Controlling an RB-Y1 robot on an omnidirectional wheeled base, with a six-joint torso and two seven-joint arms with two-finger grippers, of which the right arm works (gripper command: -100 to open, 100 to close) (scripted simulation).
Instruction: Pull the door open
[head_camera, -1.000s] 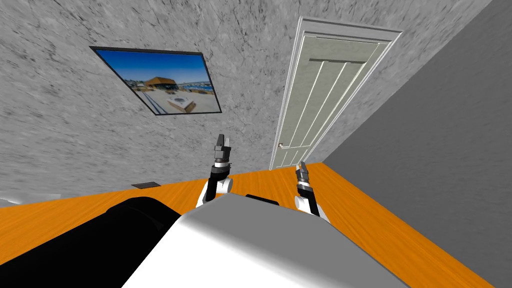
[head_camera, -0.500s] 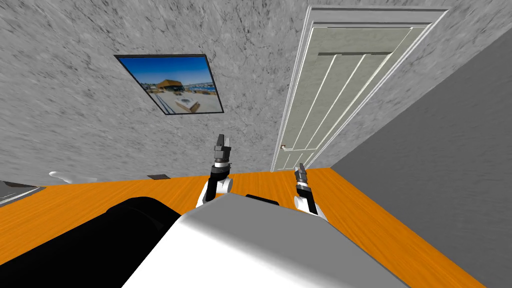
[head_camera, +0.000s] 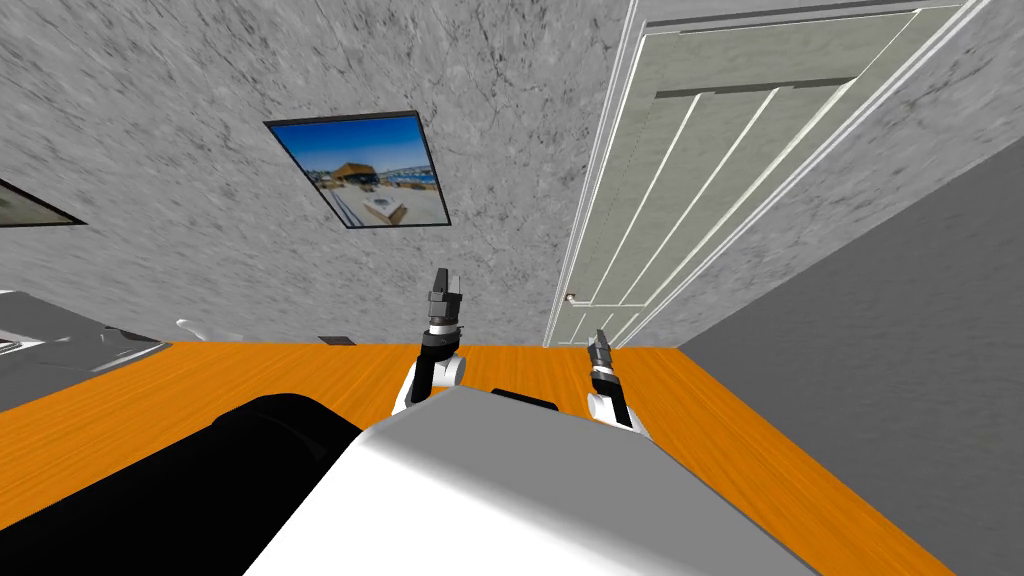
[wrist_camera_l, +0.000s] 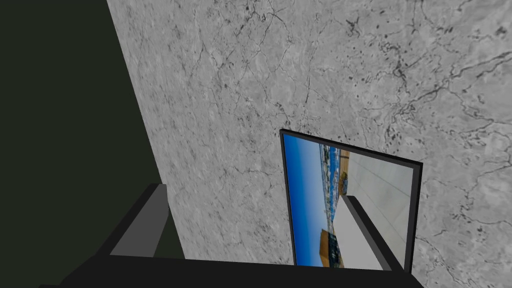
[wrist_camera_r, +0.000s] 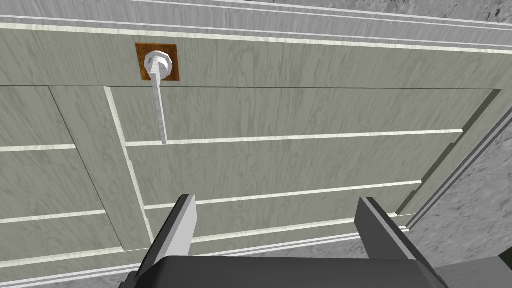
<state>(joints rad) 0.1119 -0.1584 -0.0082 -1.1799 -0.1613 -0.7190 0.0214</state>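
The main risk is a poor grasp of the handle (wrist_camera_r: 159, 102). It is a thin pale lever on a round hub with a brown plate (wrist_camera_r: 171, 49), and the right gripper (wrist_camera_r: 276, 202) is not lined up with it. The gripper's two blades stand wide apart and hold nothing. If they come straight ahead from here, they would likely meet the flat panel of the door (wrist_camera_r: 300, 160) rather than straddle the lever. A pinch taken near the lever's thin free end could slip off once the pull begins. A second hazard is the swing itself. The door sits closed in its frame, so it would come toward the robot, and the body could block it if the base stands too near. The handle lies ahead of the right gripper, beyond its fingertips and off toward one finger's side, not between them. It sits close to the door's edge, away from the plain grey side wall (head_camera: 880, 330). The gap between fingertips and door is hard to judge, since the handle shows very small from the head. The left gripper (head_camera: 443, 282) is raised toward the speckled wall, blades apart and empty.
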